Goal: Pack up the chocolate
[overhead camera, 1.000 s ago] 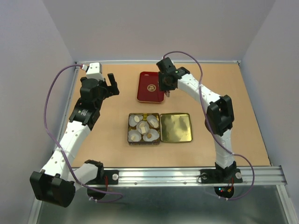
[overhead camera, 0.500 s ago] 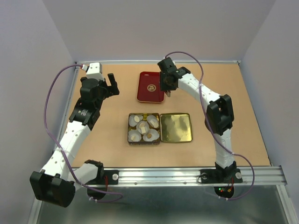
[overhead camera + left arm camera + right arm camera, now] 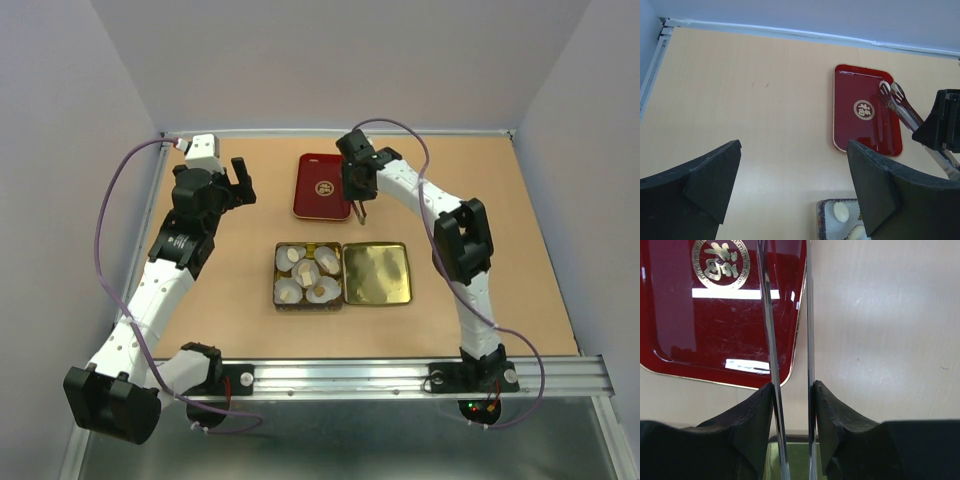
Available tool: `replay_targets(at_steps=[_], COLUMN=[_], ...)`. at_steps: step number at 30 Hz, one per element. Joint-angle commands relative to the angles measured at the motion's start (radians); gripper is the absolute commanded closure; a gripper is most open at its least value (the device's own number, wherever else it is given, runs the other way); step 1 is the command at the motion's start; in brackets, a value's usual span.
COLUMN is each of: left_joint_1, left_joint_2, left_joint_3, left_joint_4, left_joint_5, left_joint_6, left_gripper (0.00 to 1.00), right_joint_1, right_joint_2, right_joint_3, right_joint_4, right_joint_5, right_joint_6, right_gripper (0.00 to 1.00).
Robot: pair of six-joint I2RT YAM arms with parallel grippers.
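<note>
R claw [image 3: 792, 390] pinching tweezers [image 3: 771, 315], L claw [image 3: 792, 150] spread — chocolate [image 3: 841, 211] in tin [image 3: 276, 270], apart from both.

A light wooden table [image 3: 230, 250] carries a glossy red tray [image 3: 323, 187] bearing a round gold emblem at its center. Toward the middle sits an open gold tin [image 3: 308, 307], with its lid [image 3: 377, 272] lying flat against the right side.
</note>
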Motion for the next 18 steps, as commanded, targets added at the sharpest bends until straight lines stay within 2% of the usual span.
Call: replay_targets(at_steps=[1, 6, 15, 18], left_joint_1=[-0.007, -0.007, -0.009, -0.009], left_joint_2=[-0.025, -0.025, -0.03, -0.03], left_joint_3=[0.051, 0.051, 0.051, 0.053], left_joint_4=[0.025, 0.025, 0.024, 0.024], left_joint_5=[-0.004, -0.005, -0.01, -0.011], left_joint_6=[0.016, 0.017, 0.019, 0.019], left_gripper=[0.01, 0.01, 0.01, 0.01], right_joint_1=[-0.019, -0.026, -0.031, -0.03], right_joint_2=[0.013, 0.028, 0.01, -0.036], right_joint_3=[0.077, 0.102, 0.087, 0.073], right_joint_4=[0.027, 0.026, 0.027, 0.029], right_joint_5=[0.003, -0.002, -0.034, -0.058], right_joint_6=[0.011, 0.006, -0.023, -0.04], right_gripper=[0.57, 0.57, 0.72, 0.73])
